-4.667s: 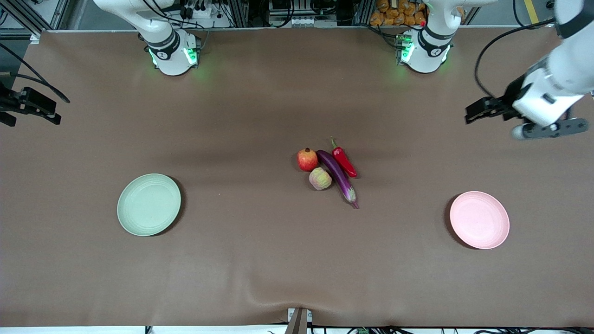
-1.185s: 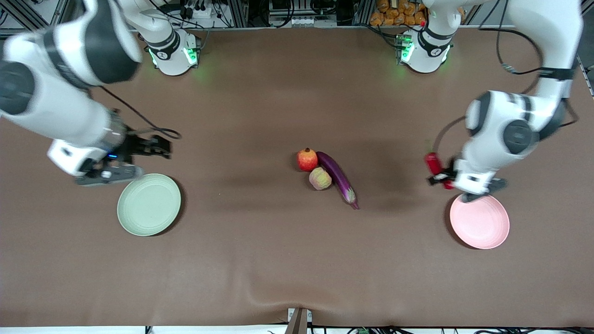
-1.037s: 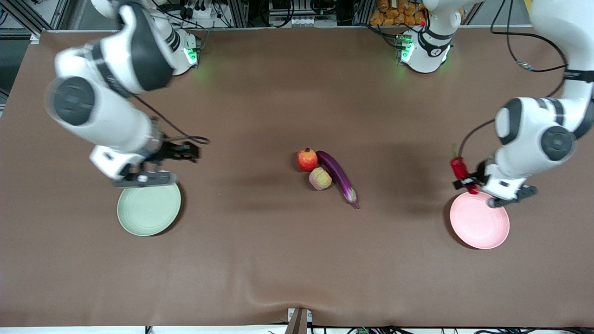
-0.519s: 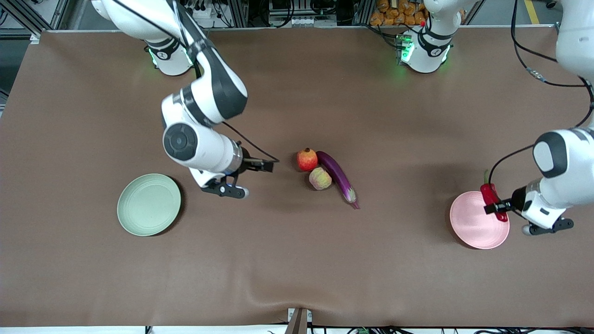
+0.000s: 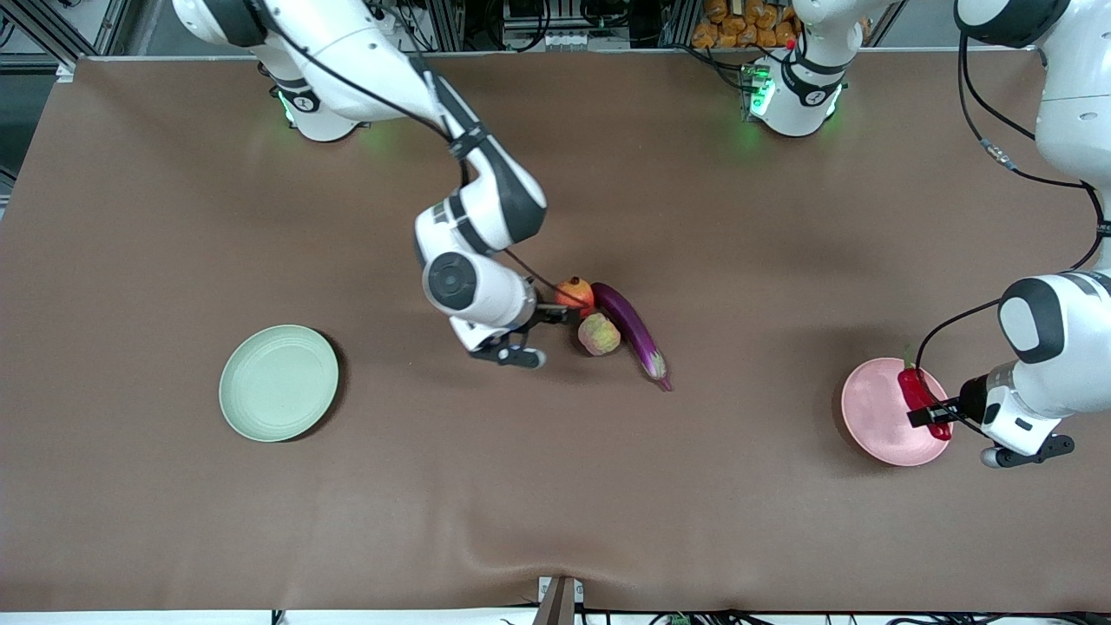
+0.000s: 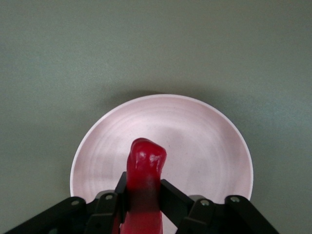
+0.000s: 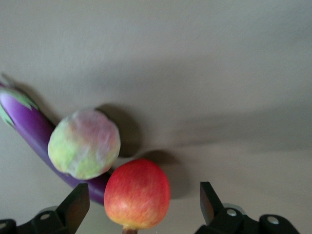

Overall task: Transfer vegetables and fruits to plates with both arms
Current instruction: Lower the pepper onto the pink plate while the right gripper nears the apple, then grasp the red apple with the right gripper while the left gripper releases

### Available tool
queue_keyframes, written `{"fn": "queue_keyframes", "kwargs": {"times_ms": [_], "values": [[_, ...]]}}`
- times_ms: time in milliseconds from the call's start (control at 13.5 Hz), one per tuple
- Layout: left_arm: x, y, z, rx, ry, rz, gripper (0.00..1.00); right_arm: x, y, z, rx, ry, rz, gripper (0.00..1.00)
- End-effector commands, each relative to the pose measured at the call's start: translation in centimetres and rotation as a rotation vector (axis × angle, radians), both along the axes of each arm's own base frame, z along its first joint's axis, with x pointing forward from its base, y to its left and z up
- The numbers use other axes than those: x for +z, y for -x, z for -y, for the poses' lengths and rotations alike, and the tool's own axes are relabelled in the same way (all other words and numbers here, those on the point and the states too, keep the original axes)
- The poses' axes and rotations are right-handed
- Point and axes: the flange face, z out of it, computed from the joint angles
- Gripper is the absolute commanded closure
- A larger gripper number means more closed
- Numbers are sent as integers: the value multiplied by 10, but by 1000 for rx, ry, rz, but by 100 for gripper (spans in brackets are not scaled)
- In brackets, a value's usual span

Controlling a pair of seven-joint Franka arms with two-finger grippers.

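My left gripper (image 5: 929, 413) is shut on the red chili pepper (image 5: 914, 392), which it holds low over the pink plate (image 5: 872, 408). In the left wrist view the chili (image 6: 145, 168) sticks out from the left gripper (image 6: 145, 187) above the pink plate (image 6: 204, 141). My right gripper (image 5: 555, 309) is open at the pile, its fingers on either side of the red fruit (image 5: 576, 293) and apart from it. The right wrist view shows that red fruit (image 7: 138, 192) within the right gripper (image 7: 142, 204), beside the yellowish-pink fruit (image 7: 84, 144) and the purple eggplant (image 7: 29, 124).
The pale green plate (image 5: 278, 382) lies toward the right arm's end of the table with nothing on it. The yellowish-pink fruit (image 5: 599, 334) and the eggplant (image 5: 632, 325) touch each other at mid-table on the brown cloth (image 5: 521, 486).
The right arm swung from beside the green plate to the pile and now brackets the red fruit. The left gripper carried the chili lower over the pink plate.
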Motion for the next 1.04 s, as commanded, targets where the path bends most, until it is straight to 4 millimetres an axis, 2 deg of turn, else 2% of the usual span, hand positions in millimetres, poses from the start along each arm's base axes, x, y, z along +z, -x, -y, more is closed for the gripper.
{"fn": "queue_keyframes", "kwargs": {"times_ms": [0,74,222,296,370,444,519,667,815,889,963], "values": [[6,-5,-5,-9,-15,8,0,5,14,-22,6,3,-7,0],[14,-6,-3,-14,-23,11,0,0,22,-30,20,9,-11,0],[32,-3,2,-13,-25,-5,0,-4,23,-30,37,30,4,0],[40,-1,12,-5,-20,-33,0,-9,23,-29,43,44,8,0],[50,1,34,21,-18,-62,0,-18,24,-29,41,50,8,0],[57,3,66,63,-24,-94,0,-21,25,-32,41,47,23,0],[60,7,110,132,-26,-138,0,-27,25,-32,39,50,24,0],[56,18,188,232,-33,-196,0,-42,33,-43,11,58,31,0],[45,30,254,305,-32,-220,0,-46,38,-49,19,63,45,0],[41,37,290,367,-39,-223,0,-45,39,-49,36,72,55,28],[32,45,319,402,-42,-227,0,-42,39,-50,41,82,61,75]]}}
